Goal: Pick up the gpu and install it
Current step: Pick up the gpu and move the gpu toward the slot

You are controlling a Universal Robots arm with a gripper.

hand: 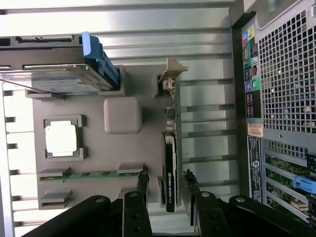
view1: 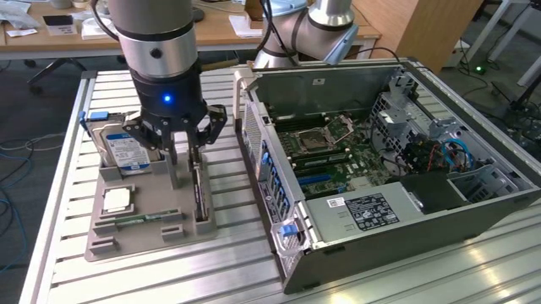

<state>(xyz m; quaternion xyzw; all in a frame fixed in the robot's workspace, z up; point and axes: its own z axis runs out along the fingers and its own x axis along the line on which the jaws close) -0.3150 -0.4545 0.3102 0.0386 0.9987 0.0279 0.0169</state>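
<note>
1. Your gripper (view1: 186,174) (hand: 166,177) hangs low over the gray tray (view1: 144,247) (hand: 94,158). In the exterior view, the tray sits at about 9 o'clock from the case (view1: 406,247)
2. The jaws are open. One of the fingers (hand: 143,185) is on each side of the gpu (view1: 200,196) (hand: 169,163). The wrist view shows a small gap on both sides, so you are not holding anything
3. The gpu stands on its thin edge in a slot of the tray, on the side of the tray nearest the case. Its silver bracket (hand: 174,69) is at the end far from the fingers
4. In the exterior view, the drive (view1: 127,149) (hand: 54,74) is at about 10 o'clock from the gripper. It stands in the tray and has a blue tab
5. The chip (view1: 116,201) (hand: 61,138) lies flat in a square pocket at about 8 o'clock from the gripper
6. The ram (view1: 144,218) (hand: 89,174) stands on its long edge at about 7 o'clock from the gripper, just past the chip
7. The case lies open on the table (view1: 237,272), and you can see the green board (view1: 338,152) inside
</note>
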